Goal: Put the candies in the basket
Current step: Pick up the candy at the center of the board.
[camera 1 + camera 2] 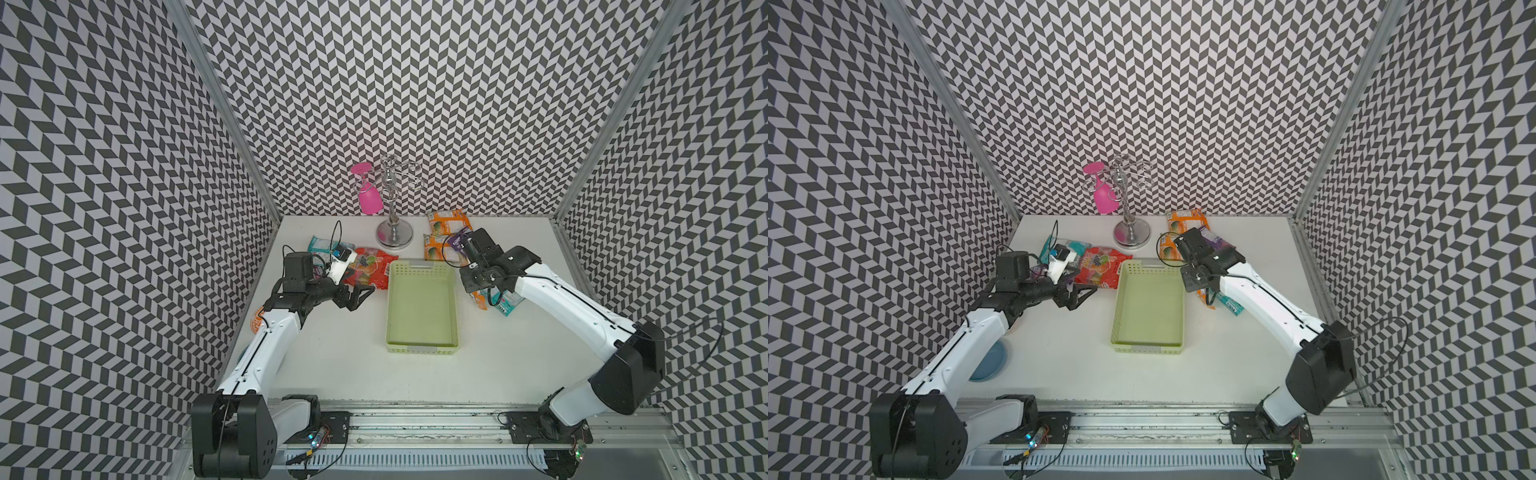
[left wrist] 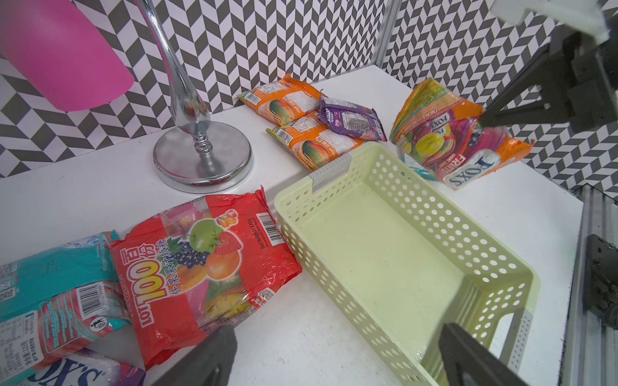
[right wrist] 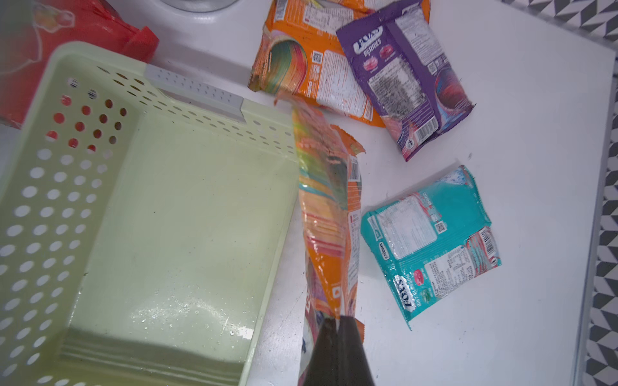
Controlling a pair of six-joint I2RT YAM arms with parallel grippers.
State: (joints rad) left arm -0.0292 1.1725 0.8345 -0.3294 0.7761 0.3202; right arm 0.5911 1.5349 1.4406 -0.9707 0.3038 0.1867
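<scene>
In a top view my left gripper (image 1: 362, 298) hangs open, basket (image 1: 422, 345) just ahead of its jaws; the left wrist view puts the red bag (image 2: 207, 267) beside one finger; in the right wrist view my right gripper (image 3: 337, 329) clamps an orange packet (image 3: 329, 217) alongside the basket.

Bright even overhead light, soft shadows, glare on the basket (image 3: 187, 214) floor, wide-angle distortion at edges.

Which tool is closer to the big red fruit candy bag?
Left. The left tool hangs open right beside the red fruit candy bag; the right tool is across the basket from it, shut on an orange Fox's packet.
</scene>
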